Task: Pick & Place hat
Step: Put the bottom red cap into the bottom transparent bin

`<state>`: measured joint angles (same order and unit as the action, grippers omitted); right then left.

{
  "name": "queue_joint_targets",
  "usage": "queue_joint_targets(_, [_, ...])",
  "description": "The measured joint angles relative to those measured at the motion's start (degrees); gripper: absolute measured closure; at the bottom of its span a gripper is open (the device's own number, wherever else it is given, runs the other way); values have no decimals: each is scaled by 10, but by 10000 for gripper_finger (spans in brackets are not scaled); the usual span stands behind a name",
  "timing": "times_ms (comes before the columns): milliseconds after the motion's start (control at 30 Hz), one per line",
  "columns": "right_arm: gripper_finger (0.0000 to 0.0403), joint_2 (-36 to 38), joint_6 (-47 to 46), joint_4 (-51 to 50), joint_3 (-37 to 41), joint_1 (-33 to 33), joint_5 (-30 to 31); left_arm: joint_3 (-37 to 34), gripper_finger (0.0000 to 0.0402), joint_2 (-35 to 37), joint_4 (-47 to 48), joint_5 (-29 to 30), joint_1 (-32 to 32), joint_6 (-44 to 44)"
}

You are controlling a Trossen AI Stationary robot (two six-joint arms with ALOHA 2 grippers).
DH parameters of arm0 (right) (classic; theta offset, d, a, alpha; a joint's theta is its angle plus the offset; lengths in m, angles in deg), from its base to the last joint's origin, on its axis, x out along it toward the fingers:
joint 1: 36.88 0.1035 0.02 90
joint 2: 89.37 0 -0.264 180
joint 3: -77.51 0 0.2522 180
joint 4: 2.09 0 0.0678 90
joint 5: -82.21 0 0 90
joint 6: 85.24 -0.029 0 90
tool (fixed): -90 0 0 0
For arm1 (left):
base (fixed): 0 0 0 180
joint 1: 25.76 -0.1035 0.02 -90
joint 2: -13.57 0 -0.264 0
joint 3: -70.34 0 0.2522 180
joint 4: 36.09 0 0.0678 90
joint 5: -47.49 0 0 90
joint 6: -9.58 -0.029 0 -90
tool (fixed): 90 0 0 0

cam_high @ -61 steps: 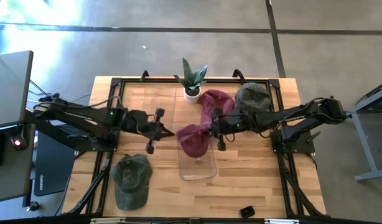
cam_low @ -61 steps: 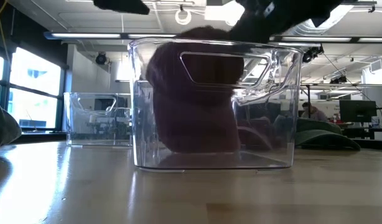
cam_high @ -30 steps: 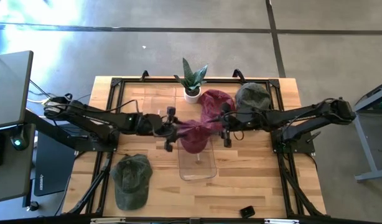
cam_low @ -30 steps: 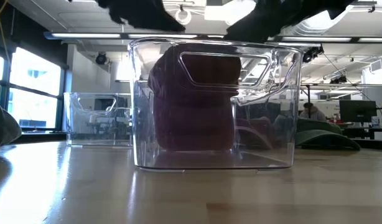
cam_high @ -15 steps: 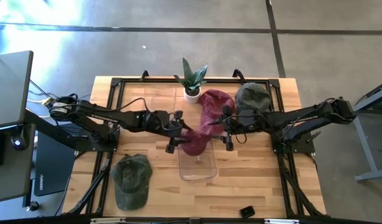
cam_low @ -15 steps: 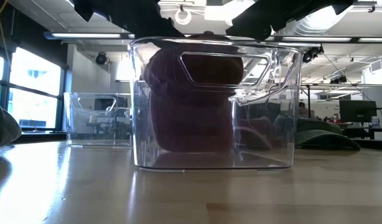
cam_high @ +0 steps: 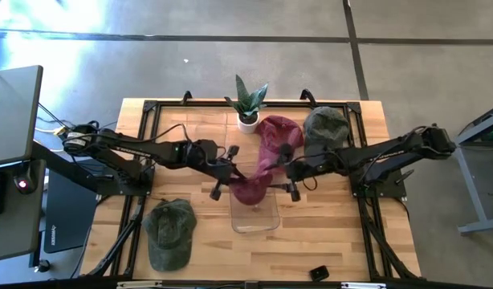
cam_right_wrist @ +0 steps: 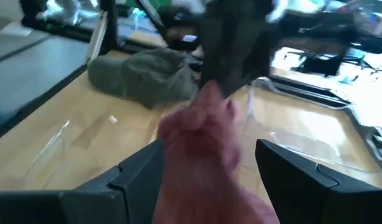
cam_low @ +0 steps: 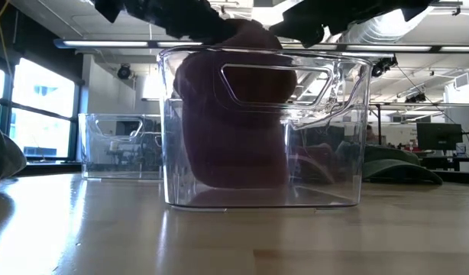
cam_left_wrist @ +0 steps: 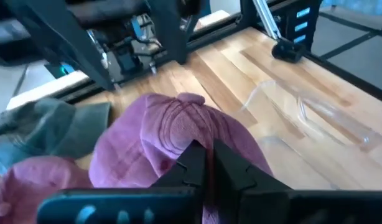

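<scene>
Maroon cap (cam_high: 250,186) sits in clear bin (cam_high: 255,217); left hand (cam_high: 223,170) pinches its top, right hand (cam_high: 288,172) spread wide beside it.

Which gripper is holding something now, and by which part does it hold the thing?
The left gripper is shut on the maroon hat, pinching a fold of its crown. The right gripper is open beside it.

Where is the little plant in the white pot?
In the high view, the potted plant stands at the table's far edge, near the middle, just left of a maroon hat.
</scene>
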<state>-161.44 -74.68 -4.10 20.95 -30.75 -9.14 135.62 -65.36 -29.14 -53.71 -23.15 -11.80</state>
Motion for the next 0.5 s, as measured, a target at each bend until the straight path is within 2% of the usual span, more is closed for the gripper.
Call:
queue_joint_targets(100, [153,-21,16,-1,-20,1,22,11,375,0,-2,-12,0,-16])
queue_joint_targets(200, [155,-42,39,-43,-50,-2,29,18,378,0,0,-33,0,-28])
queue_joint_targets(267, [158,-54,50,-71,-69,-6,6,21,384,0,-1,-32,0,-28])
queue_joint_targets(367, [170,-77,64,-91,-96,-13,-62,21,392,0,1,-24,0,-28])
queue_joint_targets(433, [185,-90,66,-101,-109,-16,-104,21,395,0,0,-10,0,-28])
queue_joint_targets(500, [210,-97,66,-112,-120,-17,-122,21,394,0,4,13,0,-28])
